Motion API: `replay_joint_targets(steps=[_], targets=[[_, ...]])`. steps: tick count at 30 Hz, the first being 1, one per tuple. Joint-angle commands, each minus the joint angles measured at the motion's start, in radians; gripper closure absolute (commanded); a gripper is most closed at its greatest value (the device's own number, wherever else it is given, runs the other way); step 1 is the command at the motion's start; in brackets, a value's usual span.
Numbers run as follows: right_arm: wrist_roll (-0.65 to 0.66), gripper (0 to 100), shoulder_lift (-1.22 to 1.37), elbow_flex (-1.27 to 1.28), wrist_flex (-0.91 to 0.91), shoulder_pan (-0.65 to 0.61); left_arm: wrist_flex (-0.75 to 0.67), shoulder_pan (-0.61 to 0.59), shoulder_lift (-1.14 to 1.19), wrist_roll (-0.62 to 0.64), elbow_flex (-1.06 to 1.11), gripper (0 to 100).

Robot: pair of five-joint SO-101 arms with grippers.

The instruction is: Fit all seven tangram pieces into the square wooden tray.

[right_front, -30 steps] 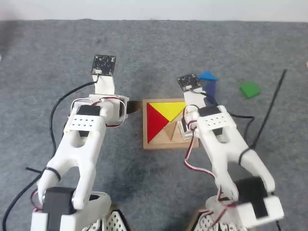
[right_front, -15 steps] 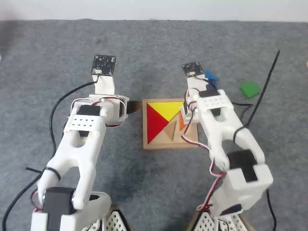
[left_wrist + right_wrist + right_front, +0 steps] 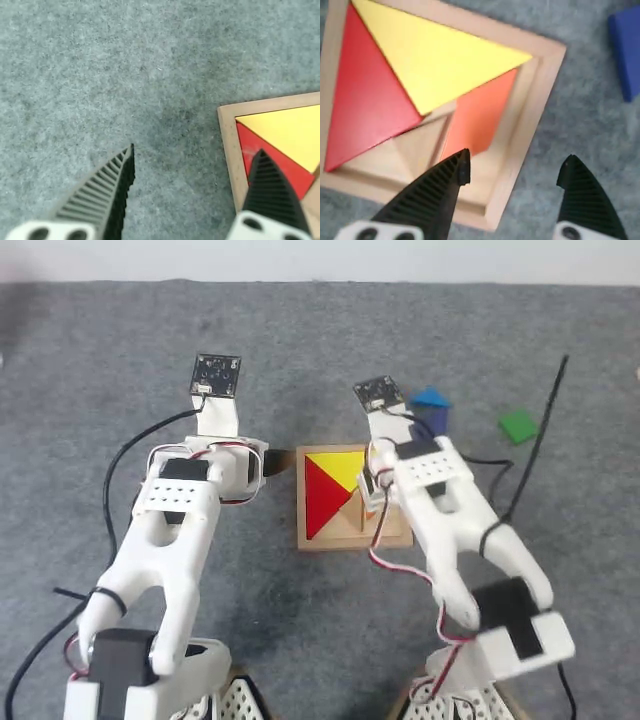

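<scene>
Right hand (image 3: pixel 517 157) hanging wide, empty, over wooden tray (image 3: pixel 340 542) right rim; left hand (image 3: pixel 195 149) wide beside left rim. Orange piece (image 3: pixel 480 112) possibly sitting unseated, risking blocking blue pieces (image 3: pixel 434 405) and green square (image 3: pixel 518 426) waiting near counter's far-right edge.

The tray (image 3: pixel 340 540) lay between the arms; inside, one triangle (image 3: pixel 320 500) filled its left, another triangle (image 3: pixel 340 468) its far side. Loose pieces (image 3: pixel 518 426) lay far right.

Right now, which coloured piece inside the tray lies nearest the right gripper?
The orange piece: in the right wrist view one finger of the right gripper hangs at its tip, while the red piece and the yellow piece lie farther off.
</scene>
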Motion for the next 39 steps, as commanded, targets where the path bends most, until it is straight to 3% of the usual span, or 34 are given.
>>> replay_joint_targets(steps=[1, 13, 20, 31, 39], targets=[[-0.015, 69.9, -0.096, 0.038, -0.016, -0.036, -0.017, 0.0, -0.006, 0.002, -0.005, 65], [-0.008, 69.9, -0.09, 0.086, -0.105, -0.137, -0.018, 0.0, -0.006, 0.002, -0.005, 65], [-0.006, 69.9, 0.07, 0.005, -0.099, -0.133, -0.017, -0.002, -0.006, 0.002, -0.005, 65], [0.028, 69.9, 0.111, -0.097, -0.064, 0.028, -0.017, -0.002, -0.006, 0.002, -0.005, 65], [0.057, 69.9, 0.11, -0.129, -0.062, 0.05, -0.017, -0.002, -0.006, 0.002, -0.005, 65]])
